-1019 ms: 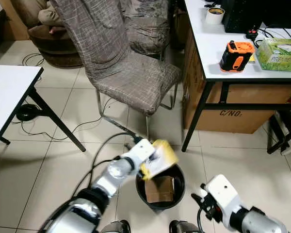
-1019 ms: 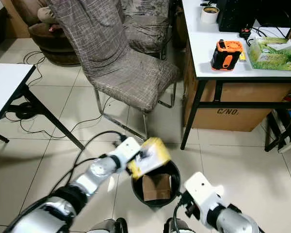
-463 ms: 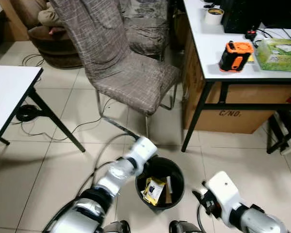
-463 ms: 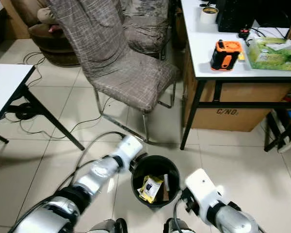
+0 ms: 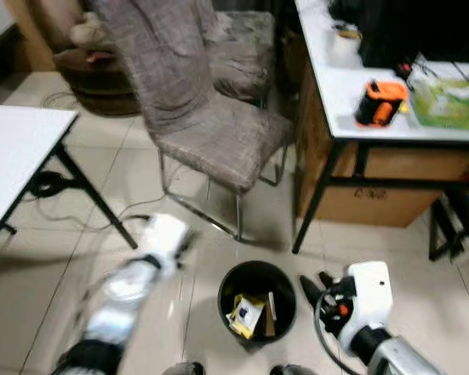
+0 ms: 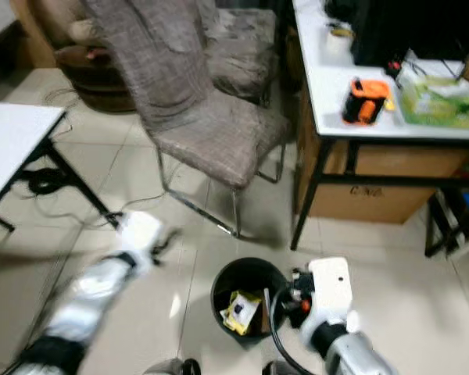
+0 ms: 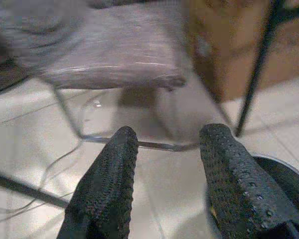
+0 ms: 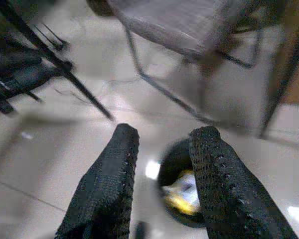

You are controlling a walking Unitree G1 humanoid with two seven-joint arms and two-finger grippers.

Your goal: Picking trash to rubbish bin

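The trash, a crumpled yellow and white wrapper [image 5: 247,312], lies inside the bin [image 5: 228,291], a round black plastic bucket standing on the floor [image 5: 422,273], with a flat brown piece of card beside the wrapper on the bin's bottom. Judged from this, the drop step is done and the arms are in the clearing phase; the next move calls for finding another piece of trash, if any is left, and steering an empty gripper toward it without knocking the light bin over. The left gripper [image 7: 167,184] is released and holds nothing: in its wrist view the two black fingers, with a dimpled rubbery surface, stand apart over bare tile, the bin's rim at one edge. Seen from the head, the left arm [image 5: 133,281] is blurred and sits to the left of the bin, apart from it. The right gripper [image 8: 162,184] is likewise spread and empty, its textured fingers framing the bin and the yellow wrapper below; from the head it hangs just beside the bin's right rim. The floor is glossy pale tile with thin grout lines and bright reflections. Behind the bin stands a chair [image 5: 219,133] draped in a grey-brown woven cover on thin chrome legs, and to the right a desk [image 5: 352,117] with a white top and black metal legs.
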